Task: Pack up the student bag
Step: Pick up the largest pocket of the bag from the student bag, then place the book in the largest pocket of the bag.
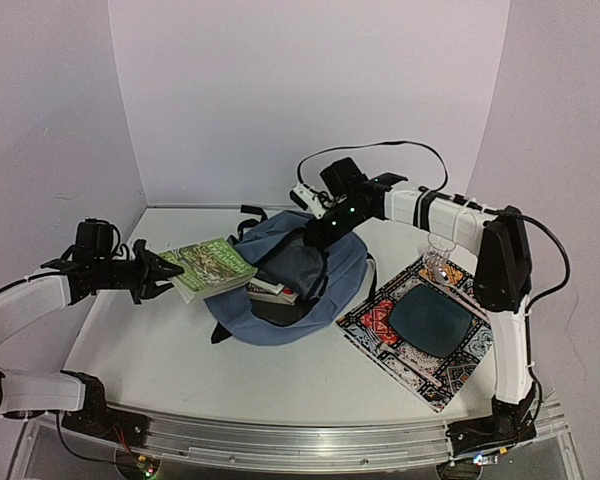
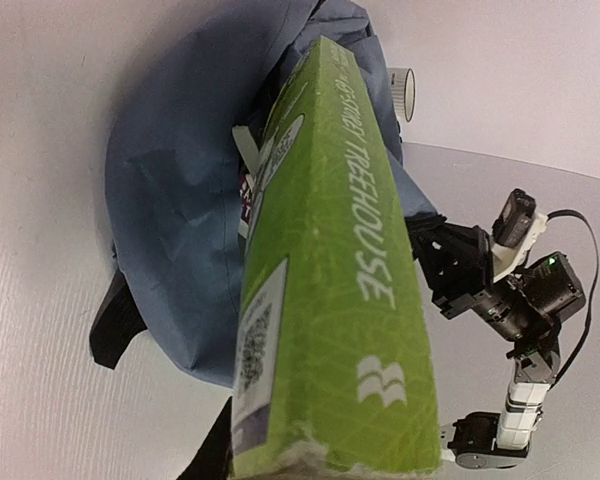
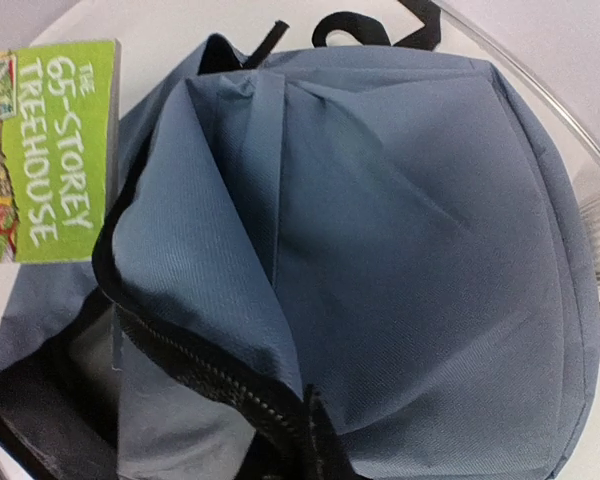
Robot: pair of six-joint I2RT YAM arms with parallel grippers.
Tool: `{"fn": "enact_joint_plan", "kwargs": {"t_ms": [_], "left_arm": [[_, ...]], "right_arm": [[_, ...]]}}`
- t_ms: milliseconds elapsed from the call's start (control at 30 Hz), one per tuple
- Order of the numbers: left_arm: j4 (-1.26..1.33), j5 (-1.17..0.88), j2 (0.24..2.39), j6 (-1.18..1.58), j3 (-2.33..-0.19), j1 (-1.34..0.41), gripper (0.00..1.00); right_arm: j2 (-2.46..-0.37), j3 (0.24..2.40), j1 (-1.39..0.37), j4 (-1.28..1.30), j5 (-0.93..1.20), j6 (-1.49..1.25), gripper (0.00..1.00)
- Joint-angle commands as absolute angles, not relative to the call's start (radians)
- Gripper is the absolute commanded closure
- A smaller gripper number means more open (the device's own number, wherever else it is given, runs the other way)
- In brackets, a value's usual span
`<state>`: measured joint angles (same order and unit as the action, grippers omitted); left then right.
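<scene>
While the left pincer (image 1: 168, 272) at the middle left of the overhead view is clenched on one end of a green paperback (image 1: 213, 266), the book juts out roughly level towards the student bag (image 1: 315, 300). Its far end reaches over the bag's left edge. The bag lies on the white surface (image 1: 150, 350) at the centre of the picture. It is slate blue, and its mouth gapes towards the left with dark lining showing. Inside that mouth I can see a second book (image 1: 272, 292) with a red and white edge.

The right pincer (image 1: 318, 234), reaching in from the upper right, is closed tight on the fabric at the bag's upper rim. From its own camera the zipped edge (image 3: 230, 385) is drawn up in a fold towards the bottom of the frame, and the dark fingertips themselves are in sight there.

At the lower right of the overhead view a patterned cloth mat (image 1: 380, 325) lies just beside the bag. A dark teal dish (image 1: 430, 320) sits on the mat, and a clear glass (image 1: 440, 258) stands at its upper corner.
</scene>
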<state>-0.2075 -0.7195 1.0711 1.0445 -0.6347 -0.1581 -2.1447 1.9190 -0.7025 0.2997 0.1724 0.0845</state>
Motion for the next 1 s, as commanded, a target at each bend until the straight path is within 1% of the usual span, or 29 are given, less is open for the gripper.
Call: {"fn": "enact_joint_plan", "kwargs": {"t_ms": [0,233,433,667,800,967], "left_arm": [[-0.161,-0.808,1.007,1.042,-0.636,-0.156,1.00],[-0.119,-0.839,1.005,1.076,-0.621,-0.157,1.00],[0.173,-0.881,0.984,1.309,-0.509,-0.158,1.00],[0.242,-0.862,0.992,1.365,-0.569,-0.162,1.00],[0.337,-0.829,1.025,1.418,-0.578,-0.180,1.00],[0.384,-0.771,1.098,1.422,-0.590,-0.275,1.00]], "right_arm": [[-2.052,1.993,-0.704,0.327,0.244,0.072,1.00],[-1.962,2.012,-0.706,0.267,0.297,0.042,1.00],[-1.890,1.942,-0.710,0.153,0.353,0.017,1.00],[-1.866,1.896,-0.714,0.084,0.397,-0.035,1.00],[-1.856,1.879,-0.715,0.058,0.396,-0.052,1.00],[-1.846,1.868,-0.715,0.024,0.382,-0.074,1.00]]}}
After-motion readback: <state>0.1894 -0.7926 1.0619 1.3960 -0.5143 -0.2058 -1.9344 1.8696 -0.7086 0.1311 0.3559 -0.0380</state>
